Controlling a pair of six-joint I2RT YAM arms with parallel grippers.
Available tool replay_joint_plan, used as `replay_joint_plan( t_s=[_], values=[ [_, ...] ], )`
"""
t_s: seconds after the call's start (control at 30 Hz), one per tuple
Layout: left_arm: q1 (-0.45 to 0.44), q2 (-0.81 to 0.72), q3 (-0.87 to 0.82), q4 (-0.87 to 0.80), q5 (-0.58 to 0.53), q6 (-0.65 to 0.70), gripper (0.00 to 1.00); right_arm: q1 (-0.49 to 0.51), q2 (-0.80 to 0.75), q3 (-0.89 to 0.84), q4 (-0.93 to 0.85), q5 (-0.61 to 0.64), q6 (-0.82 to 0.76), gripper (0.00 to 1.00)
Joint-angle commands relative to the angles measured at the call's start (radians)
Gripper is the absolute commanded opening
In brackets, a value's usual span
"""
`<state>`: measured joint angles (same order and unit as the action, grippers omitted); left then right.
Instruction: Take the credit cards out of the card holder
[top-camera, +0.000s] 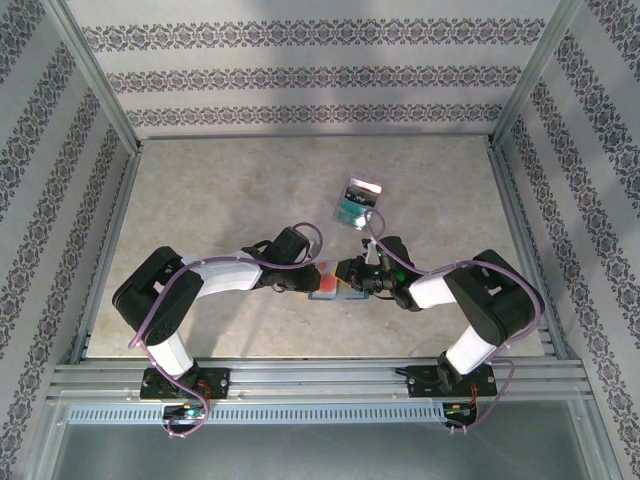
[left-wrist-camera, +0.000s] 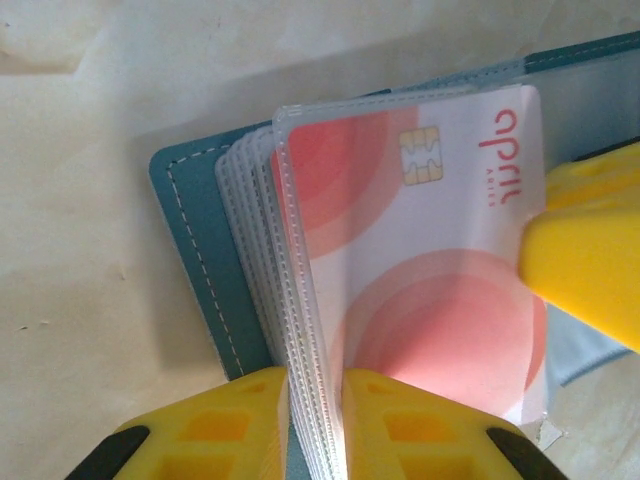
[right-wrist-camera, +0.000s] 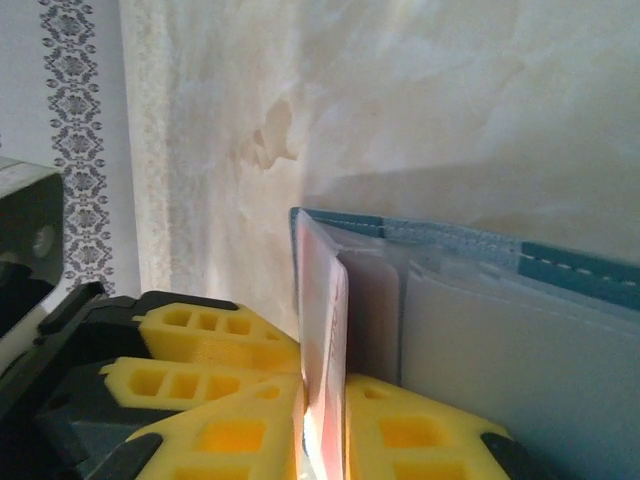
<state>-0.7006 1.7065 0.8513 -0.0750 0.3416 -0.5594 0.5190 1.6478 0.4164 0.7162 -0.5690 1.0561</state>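
Holding the card holder (left-wrist-camera: 190, 250) by its clear sleeves (left-wrist-camera: 248, 200), left gripper (left-wrist-camera: 316, 425) pinches; right gripper (right-wrist-camera: 322, 430) is open around its pinkish card (left-wrist-camera: 430, 270)

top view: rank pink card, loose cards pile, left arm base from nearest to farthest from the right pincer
1. pink card, at the right pincer, in the card holder
2. loose cards pile, behind it
3. left arm base, near-left edge

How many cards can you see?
3. A pink card sits inside the card holder. A teal card and a white-silver card lie together on the table beyond it. More may be hidden inside the holder.
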Motion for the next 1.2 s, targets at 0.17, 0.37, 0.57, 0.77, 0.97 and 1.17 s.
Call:
replay_joint_plan(
  t_s=[0.17, 0.37, 0.57, 0.77, 0.97, 1.17],
  values=[
    [-0.011, 0.025, -0.004, -0.043, -0.021, -0.014, 0.21, 0.007, 0.085, -0.012, 0.232, -0.089, 0.073, 0.19],
    [-0.011, 0.030, 0.008, -0.105, -0.083, -0.027, 0.23, -0.035, 0.089, -0.054, 0.347, -0.121, 0.113, 0.18],
    [-0.012, 0.031, 0.020, -0.135, -0.118, -0.043, 0.26, -0.060, 0.099, -0.067, 0.385, -0.134, 0.130, 0.17],
    [-0.012, 0.033, 0.024, -0.132, -0.108, -0.043, 0.26, -0.071, 0.117, -0.093, 0.399, -0.137, 0.134, 0.13],
    [-0.012, 0.028, 0.028, -0.140, -0.123, -0.036, 0.26, -0.073, 0.133, -0.093, 0.393, -0.131, 0.131, 0.08],
    [-0.010, 0.028, 0.030, -0.151, -0.137, -0.030, 0.25, -0.075, 0.136, -0.091, 0.385, -0.126, 0.125, 0.07]
  ],
)
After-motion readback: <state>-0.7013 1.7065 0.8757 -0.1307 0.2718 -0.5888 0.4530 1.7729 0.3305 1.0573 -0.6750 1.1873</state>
